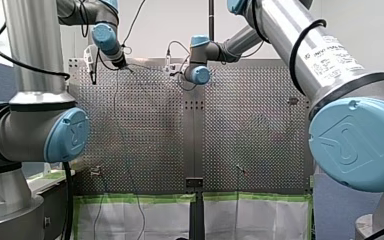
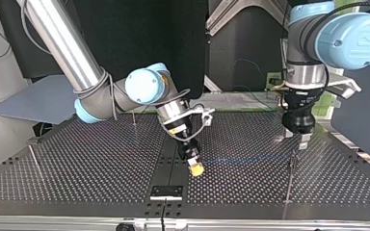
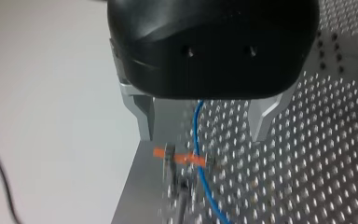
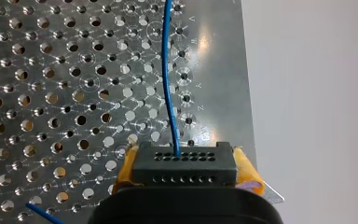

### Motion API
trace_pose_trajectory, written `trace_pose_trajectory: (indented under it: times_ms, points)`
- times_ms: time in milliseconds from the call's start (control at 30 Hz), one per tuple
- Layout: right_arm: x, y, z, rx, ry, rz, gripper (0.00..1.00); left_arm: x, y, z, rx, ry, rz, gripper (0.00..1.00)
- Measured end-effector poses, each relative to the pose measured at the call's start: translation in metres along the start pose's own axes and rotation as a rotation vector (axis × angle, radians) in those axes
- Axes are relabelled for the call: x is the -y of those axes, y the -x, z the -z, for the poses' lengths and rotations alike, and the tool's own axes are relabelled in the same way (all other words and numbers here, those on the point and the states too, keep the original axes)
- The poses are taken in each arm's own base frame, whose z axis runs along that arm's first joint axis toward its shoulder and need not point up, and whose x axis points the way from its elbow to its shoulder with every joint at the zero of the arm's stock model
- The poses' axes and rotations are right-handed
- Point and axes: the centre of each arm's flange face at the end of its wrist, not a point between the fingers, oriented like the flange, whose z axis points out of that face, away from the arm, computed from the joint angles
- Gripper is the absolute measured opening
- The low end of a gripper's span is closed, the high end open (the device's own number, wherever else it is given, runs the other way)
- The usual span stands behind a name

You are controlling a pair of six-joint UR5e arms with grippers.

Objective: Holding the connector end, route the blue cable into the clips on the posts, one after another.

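The thin blue cable point(image 2: 250, 157) runs low over the perforated table from my right gripper point(image 2: 196, 168) toward a post point(image 2: 290, 178) at the top view's right. In the right wrist view the yellow pads point(image 4: 127, 168) are shut on the black connector point(image 4: 184, 167), and the cable point(image 4: 167, 79) leads away ahead of it. My left gripper point(image 3: 203, 135) hangs just above an orange clip point(image 3: 179, 158) on a post. Its metal fingers point(image 3: 143, 116) stand wide open. The cable point(image 3: 196, 126) passes between them and crosses the clip.
More thin posts stand at the top view's left point(image 2: 34, 161) and further back point(image 2: 134, 118). A black bracket point(image 2: 166, 191) sits at the table's edge nearest the top view's camera. Beside the clip, the table's edge point(image 3: 130, 186) drops off to a pale surface.
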Motion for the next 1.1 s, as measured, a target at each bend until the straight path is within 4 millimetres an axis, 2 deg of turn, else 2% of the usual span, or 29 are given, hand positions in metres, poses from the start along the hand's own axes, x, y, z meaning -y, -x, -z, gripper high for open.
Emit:
trace_pose_trajectory:
  times_ms: [200,533,767,1000,1100]
  points:
    - [0.001,0.0,0.0,0.001,-0.001,0.0,0.0,0.016,-0.002,-0.002,0.017,-0.084,-0.017,1.0]
    - [0.001,0.0,0.0,0.0,-0.002,-0.002,0.0,0.035,-0.023,-0.028,-0.007,-0.187,-0.052,1.0]
    - [0.0,0.0,0.0,-0.001,-0.002,-0.001,0.0,0.04,-0.018,-0.038,0.024,-0.175,-0.063,1.0]
    - [0.0,0.0,0.0,0.0,-0.002,0.0,0.0,0.042,-0.021,-0.052,0.032,-0.165,-0.065,1.0]
    - [0.0,0.0,0.0,0.0,-0.003,0.002,0.0,0.044,-0.016,-0.057,0.051,-0.157,-0.063,1.0]
